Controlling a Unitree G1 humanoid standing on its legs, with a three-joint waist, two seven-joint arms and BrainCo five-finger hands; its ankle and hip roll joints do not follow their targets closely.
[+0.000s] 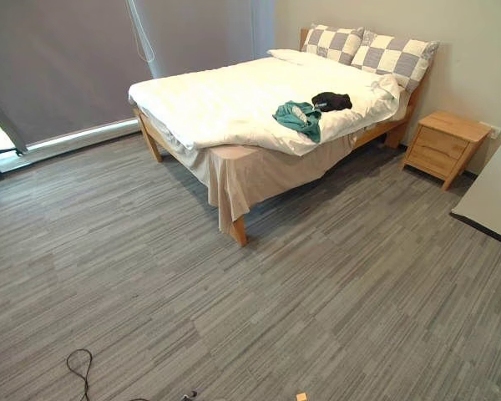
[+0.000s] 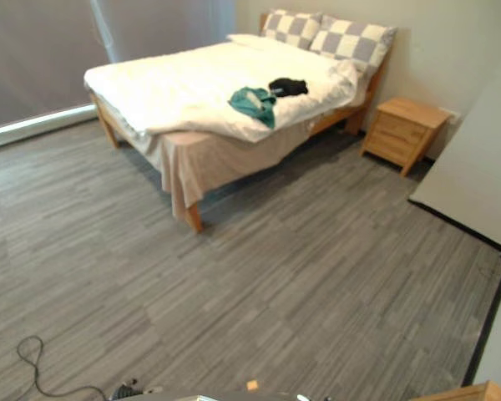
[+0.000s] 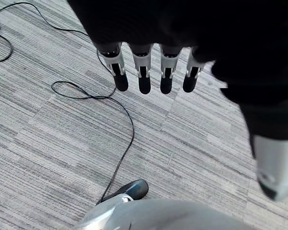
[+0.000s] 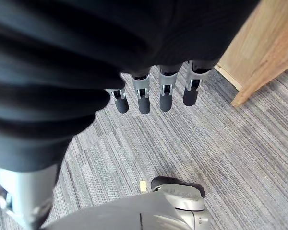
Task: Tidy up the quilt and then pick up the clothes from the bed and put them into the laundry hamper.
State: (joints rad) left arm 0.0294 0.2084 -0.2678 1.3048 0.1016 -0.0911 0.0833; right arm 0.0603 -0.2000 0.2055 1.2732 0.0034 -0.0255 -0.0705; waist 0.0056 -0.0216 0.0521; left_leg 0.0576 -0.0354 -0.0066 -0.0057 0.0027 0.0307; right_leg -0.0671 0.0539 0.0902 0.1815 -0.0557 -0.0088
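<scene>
The wooden bed [image 1: 238, 230] stands across the grey floor [image 1: 334, 284], well apart from the robot, and the white quilt [image 1: 234, 100] lies spread over it, hanging a little over the near edge. The clothes lie on the quilt near its right side: a teal garment [image 1: 299, 117] and a black garment [image 1: 331, 101] just beside it, below two checked pillows [image 1: 363, 48]. The left hand [image 3: 149, 67] and the right hand [image 4: 156, 93] both hang above the floor with fingers straight and holding nothing; a wooden nightstand [image 1: 445, 146] stands right of the bed.
</scene>
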